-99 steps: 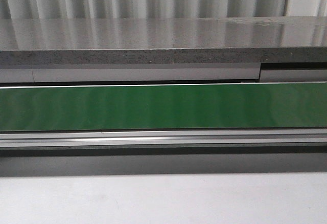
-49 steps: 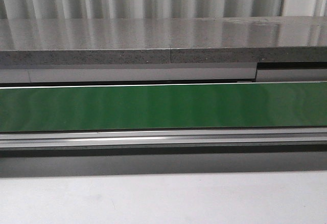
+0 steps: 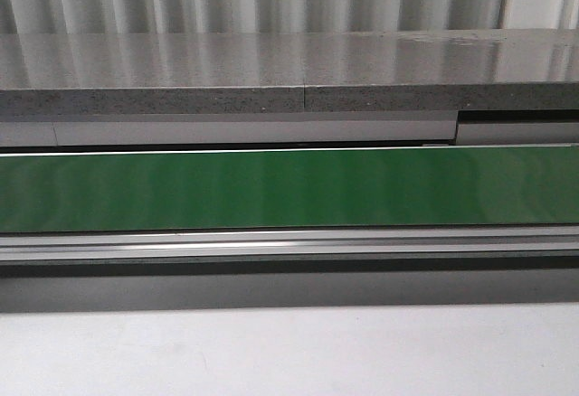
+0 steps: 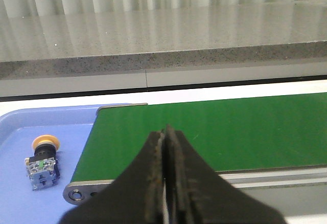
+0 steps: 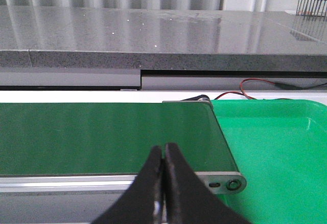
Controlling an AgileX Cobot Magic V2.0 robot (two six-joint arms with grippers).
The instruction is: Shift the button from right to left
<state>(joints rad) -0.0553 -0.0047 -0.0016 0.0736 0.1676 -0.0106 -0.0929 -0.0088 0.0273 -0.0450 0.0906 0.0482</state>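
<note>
The button (image 4: 42,161), with a yellow-orange head and a blue-grey rear block, lies in the blue tray (image 4: 20,132) beside the end of the green belt (image 4: 204,132). It shows only in the left wrist view. My left gripper (image 4: 164,132) is shut and empty, over the belt's near edge, apart from the button. My right gripper (image 5: 164,150) is shut and empty, over the belt (image 5: 102,137) near its other end. Neither gripper shows in the front view, where the belt (image 3: 289,188) carries nothing.
A green tray (image 5: 281,152) sits past the belt's right end, with nothing in the part that shows. A grey stone ledge (image 3: 289,75) runs behind the belt. The belt's metal rail (image 3: 289,244) and a white table surface (image 3: 289,351) lie in front. Red and black wires (image 5: 255,88) run behind the green tray.
</note>
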